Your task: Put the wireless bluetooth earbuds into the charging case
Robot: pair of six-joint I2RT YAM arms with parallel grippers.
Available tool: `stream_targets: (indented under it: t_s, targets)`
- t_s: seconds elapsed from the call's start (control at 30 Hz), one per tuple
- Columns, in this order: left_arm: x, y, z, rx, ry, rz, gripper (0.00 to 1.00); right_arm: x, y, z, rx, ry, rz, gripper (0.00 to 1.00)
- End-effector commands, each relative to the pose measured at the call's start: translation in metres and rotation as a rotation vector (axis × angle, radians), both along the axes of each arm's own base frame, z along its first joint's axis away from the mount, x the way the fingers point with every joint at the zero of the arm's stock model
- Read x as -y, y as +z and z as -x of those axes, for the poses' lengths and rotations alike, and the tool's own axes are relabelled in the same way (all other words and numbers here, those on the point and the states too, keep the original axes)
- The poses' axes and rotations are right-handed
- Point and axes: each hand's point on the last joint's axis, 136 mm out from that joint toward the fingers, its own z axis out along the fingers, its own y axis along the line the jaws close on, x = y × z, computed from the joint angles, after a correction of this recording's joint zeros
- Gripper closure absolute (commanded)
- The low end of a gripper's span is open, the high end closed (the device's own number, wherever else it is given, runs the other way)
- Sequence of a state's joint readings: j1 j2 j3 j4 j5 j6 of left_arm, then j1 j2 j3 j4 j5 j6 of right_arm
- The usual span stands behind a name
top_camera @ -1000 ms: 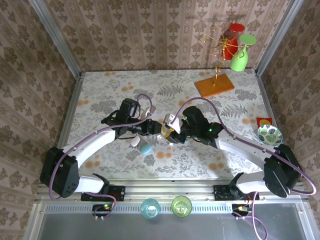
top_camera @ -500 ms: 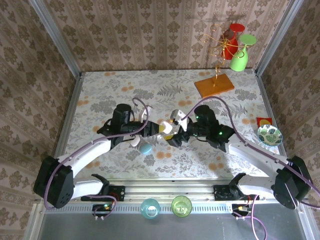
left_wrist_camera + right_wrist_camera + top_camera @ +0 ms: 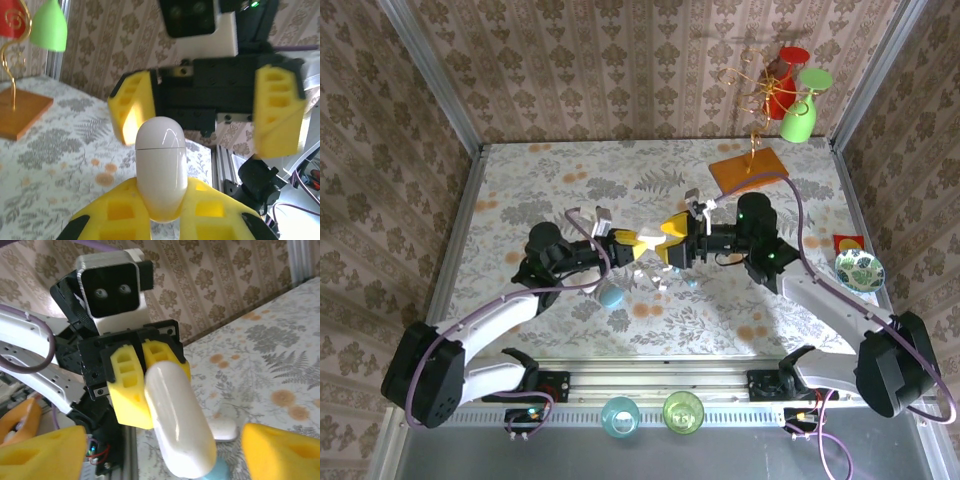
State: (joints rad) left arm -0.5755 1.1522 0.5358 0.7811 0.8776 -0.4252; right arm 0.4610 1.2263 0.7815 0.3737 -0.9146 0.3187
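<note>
**Hazards.** The left pincer (image 3: 162, 212) is clamped shut on the lower half of a white charging case (image 3: 161, 165). The case is held off the table with its rounded lid end pointing away from the pincer. The lid seam reads as closed, so no earbud can go in yet.

The right pincer (image 3: 205, 107) faces it with jaws spread wide and holds nothing. One finger stands to each side of the lid end, clear of the shell.

- The shell is glossy and tapered. In my judgement, a squeeze from the right pincer on the curved lid could squirt the case out of the left grip.
- If the right jaws close off-centre, they may twist the case rather than lift the lid.
- A dropped case would land among the pieces below.

**Task items.** Small pale bits that I take for the earbuds (image 3: 657, 282) lie on the table below the two pincers. They are too small to confirm, and both pincers are well above them.

**Surroundings.**
- A blue case (image 3: 611, 296) sits on the table under the left pincer.
- A second white case (image 3: 222, 430) lies on the table beyond it.
- Past the right pincer stands a wire stand on a wooden base (image 3: 748, 170), hung with red and green cups.
- A patterned dish (image 3: 859, 270) is off to the right pincer's outer side, well apart.

Nothing stands between the pincers but the held case. The purple cables arch close over both wrists and could snag on a twist.
</note>
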Motion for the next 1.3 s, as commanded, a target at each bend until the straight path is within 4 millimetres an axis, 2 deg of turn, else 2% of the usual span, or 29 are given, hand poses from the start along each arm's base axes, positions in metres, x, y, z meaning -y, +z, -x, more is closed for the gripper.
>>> stream_targets:
  t_s: [0.0, 0.2, 0.4, 0.47, 0.53, 0.63, 1.03, 1.27]
  targets:
    - [-0.004, 0.028, 0.016, 0.132, -0.035, 0.074, 1.0, -0.006, 0.018, 0.004, -0.043, 0.066, -0.072, 0.31]
    - [-0.001, 0.03, 0.016, 0.09, -0.033, 0.071, 1.0, -0.008, 0.027, 0.009, 0.002, 0.103, -0.094, 0.63]
    - [0.001, 0.026, 0.014, 0.035, -0.029, 0.052, 1.0, -0.005, 0.026, 0.017, 0.059, 0.11, -0.064, 0.83]
    - [0.002, 0.025, 0.013, 0.02, -0.03, 0.04, 0.88, -0.004, 0.026, 0.019, 0.067, 0.112, -0.055, 0.85]
    - [0.002, 0.023, 0.011, 0.012, -0.024, 0.026, 0.67, -0.003, 0.024, 0.019, 0.08, 0.105, -0.036, 0.85]
    - [0.003, 0.02, 0.011, 0.015, -0.026, 0.003, 0.57, 0.0, 0.018, 0.02, 0.089, 0.088, 0.018, 0.86]
    - [0.006, 0.028, 0.03, 0.143, -0.124, -0.032, 0.57, 0.002, 0.013, 0.028, 0.092, 0.127, 0.086, 0.89]
    - [0.01, 0.025, 0.039, 0.157, -0.177, -0.061, 0.63, 0.001, 0.008, 0.034, 0.087, 0.162, 0.106, 0.9]
